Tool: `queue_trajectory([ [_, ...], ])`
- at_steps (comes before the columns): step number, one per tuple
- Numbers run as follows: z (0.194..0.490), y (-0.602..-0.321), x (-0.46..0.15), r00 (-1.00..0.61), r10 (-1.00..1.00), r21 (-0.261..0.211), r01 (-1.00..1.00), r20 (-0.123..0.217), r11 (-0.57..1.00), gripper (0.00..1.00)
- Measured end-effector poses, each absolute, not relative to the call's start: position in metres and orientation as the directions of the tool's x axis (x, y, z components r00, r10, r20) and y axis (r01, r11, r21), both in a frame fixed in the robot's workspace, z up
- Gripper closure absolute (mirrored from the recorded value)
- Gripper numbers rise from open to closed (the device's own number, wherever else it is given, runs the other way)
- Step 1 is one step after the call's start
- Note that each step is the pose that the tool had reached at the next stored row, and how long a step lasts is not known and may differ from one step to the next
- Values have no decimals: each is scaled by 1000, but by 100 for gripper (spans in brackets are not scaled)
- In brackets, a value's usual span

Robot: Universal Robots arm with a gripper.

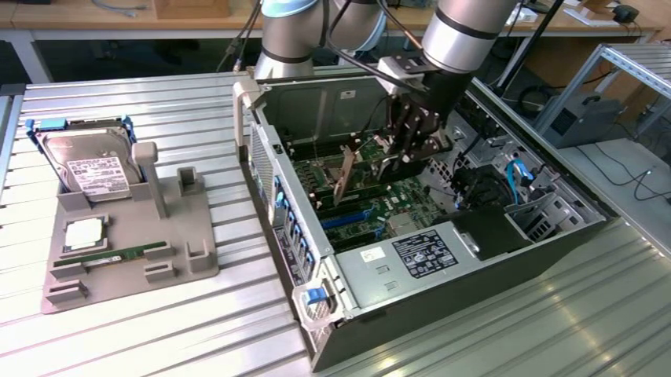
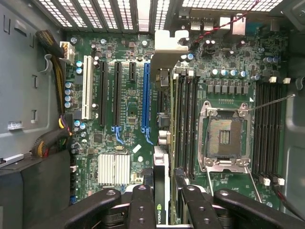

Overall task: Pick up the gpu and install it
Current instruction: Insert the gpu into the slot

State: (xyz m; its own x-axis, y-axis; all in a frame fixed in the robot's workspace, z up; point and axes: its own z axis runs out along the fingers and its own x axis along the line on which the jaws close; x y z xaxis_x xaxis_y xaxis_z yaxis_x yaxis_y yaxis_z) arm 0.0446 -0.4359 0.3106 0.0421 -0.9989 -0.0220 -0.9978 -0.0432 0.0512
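Observation:
My gripper [image 1: 407, 149] reaches down into the open computer case [image 1: 275, 157], over the motherboard [image 1: 362, 208]. It is shut on the gpu [image 1: 345, 169], a thin black card held on edge between the black fingers [image 2: 142, 205]. In the wrist view the gpu [image 2: 162, 162] shows edge-on, and its silver bracket [image 2: 167, 43] points toward the case's rear grille. The card hangs just beside the long blue slot [image 2: 145, 95] and parallel to it. I cannot tell whether it touches the board.
A grey holder [image 1: 178, 236] on the exterior view's left carries a silver hard drive [image 1: 93, 169] and a green memory stick [image 1: 115, 255]. Inside the case are the CPU socket [image 2: 224, 138], the power supply [image 1: 419, 255] and cable bundles [image 2: 52, 138].

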Motion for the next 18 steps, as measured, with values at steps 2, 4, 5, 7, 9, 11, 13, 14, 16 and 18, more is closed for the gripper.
queue_trajectory([
  [2,310,-436,45,42,-999,51,-998,-22,-43,73],
  [4,309,-436,45,42,-999,51,-998,-22,-43,73],
  [5,309,-436,45,42,-999,51,-998,-22,-43,73],
  [7,309,-436,45,42,-999,51,-998,-22,-43,73],
  [9,308,-436,45,42,-999,51,-998,-22,-43,73],
  [11,308,-436,45,42,-999,51,-998,-22,-43,73],
  [13,307,-436,45,42,-999,51,-998,-22,-43,73],
  [14,307,-436,45,42,-999,51,-998,-22,-43,73],
  [16,306,-436,45,42,-999,51,-998,-22,-43,73],
  [18,306,-436,45,42,-999,51,-998,-22,-43,73],
])
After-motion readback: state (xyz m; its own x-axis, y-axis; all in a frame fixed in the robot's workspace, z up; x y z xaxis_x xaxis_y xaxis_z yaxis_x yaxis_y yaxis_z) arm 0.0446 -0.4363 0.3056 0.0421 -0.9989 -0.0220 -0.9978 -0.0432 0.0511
